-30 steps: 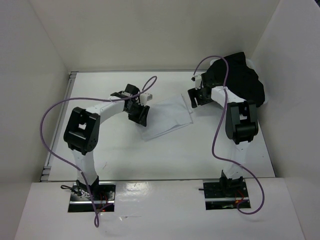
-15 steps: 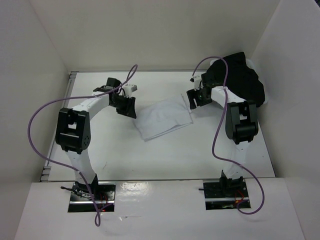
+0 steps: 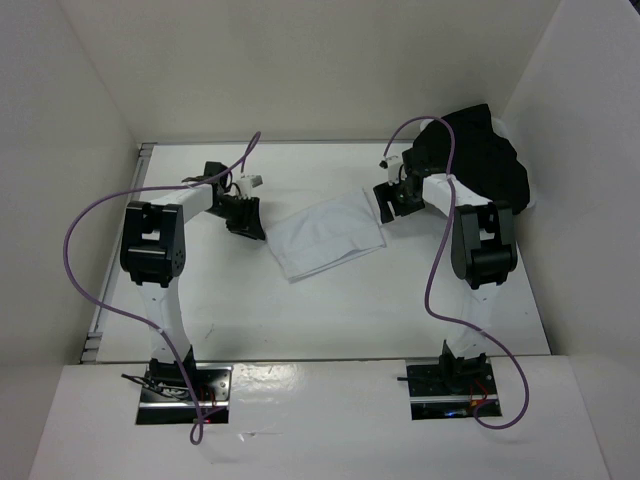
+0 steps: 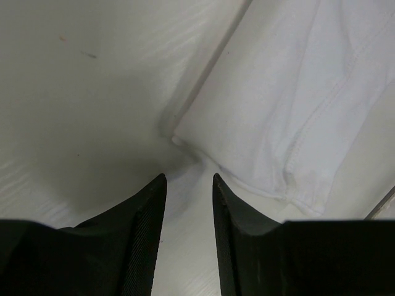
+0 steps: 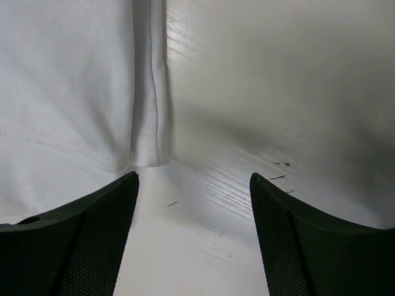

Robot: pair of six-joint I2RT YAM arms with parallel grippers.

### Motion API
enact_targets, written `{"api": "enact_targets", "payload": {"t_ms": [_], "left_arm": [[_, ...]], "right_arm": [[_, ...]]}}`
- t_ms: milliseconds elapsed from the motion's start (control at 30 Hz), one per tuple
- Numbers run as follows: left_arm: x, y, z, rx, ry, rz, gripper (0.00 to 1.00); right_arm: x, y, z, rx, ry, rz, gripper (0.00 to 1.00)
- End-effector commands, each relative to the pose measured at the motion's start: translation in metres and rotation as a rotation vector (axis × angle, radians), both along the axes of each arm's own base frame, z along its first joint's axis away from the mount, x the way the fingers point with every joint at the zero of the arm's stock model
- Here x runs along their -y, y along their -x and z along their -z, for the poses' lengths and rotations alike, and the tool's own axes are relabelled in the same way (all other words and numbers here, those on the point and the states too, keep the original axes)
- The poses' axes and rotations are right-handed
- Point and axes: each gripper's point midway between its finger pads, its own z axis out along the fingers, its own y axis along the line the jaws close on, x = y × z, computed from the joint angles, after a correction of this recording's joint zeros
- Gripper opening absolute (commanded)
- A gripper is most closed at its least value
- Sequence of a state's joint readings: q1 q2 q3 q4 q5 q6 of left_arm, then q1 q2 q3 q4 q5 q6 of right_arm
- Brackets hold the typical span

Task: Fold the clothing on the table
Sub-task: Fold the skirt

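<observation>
The clothing (image 3: 328,235) lies flat on the surface (image 3: 330,310), between the two sets of fingers and held by neither. The left fingers (image 4: 139,246) stand a little apart with nothing in the gap; only bare surface shows between their tips. A corner of the clothing sits just ahead of those tips without touching them, and the cloth spreads away from them, a stitched seam running across it. The right fingers (image 5: 92,246) stand wide apart and empty. A hemmed, doubled edge of the clothing ends just ahead of the gap, nearer one finger. The cloth spreads ahead of that finger, and bare, lightly scuffed surface lies ahead of the other. Whether either pair of tips touches the surface cannot be told. A black garment (image 3: 480,160) is heaped behind the right fingers, on the side away from the clothing and apart from it.
</observation>
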State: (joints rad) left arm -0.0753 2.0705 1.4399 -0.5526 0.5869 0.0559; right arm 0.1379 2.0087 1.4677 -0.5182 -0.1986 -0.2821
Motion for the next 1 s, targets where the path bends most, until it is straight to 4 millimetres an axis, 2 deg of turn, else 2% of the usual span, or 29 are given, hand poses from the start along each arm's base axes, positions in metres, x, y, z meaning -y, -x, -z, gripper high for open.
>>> {"api": "enact_targets", "payload": {"t_ms": [0, 233, 267, 433, 533, 800, 967], "left_arm": [[0.001, -0.013, 0.001, 0.030, 0.044, 0.021, 0.43], [0.014, -0.011, 0.008, -0.021, 0.134, 0.041, 0.43], [0.015, -0.013, 0.003, -0.011, 0.143, 0.052, 0.43], [0.021, -0.016, 0.003, -0.024, 0.183, 0.070, 0.46], [0.018, -0.013, 0.011, -0.047, 0.192, 0.069, 0.47], [0.015, -0.011, 0.006, -0.072, 0.265, 0.083, 0.49], [0.007, -0.006, -0.002, -0.085, 0.323, 0.086, 0.57]], "right_arm": [[-0.002, 0.000, -0.025, 0.052, -0.001, -0.015, 0.77], [-0.002, 0.002, -0.018, 0.026, 0.007, -0.023, 0.77], [-0.003, 0.002, -0.018, 0.025, -0.001, -0.028, 0.77], [-0.003, 0.002, -0.016, 0.016, 0.000, -0.028, 0.77], [-0.003, 0.002, -0.016, 0.018, 0.004, -0.035, 0.77], [-0.003, 0.001, -0.015, 0.011, 0.005, -0.035, 0.77], [-0.003, 0.002, -0.011, 0.001, 0.006, -0.036, 0.77]]}}
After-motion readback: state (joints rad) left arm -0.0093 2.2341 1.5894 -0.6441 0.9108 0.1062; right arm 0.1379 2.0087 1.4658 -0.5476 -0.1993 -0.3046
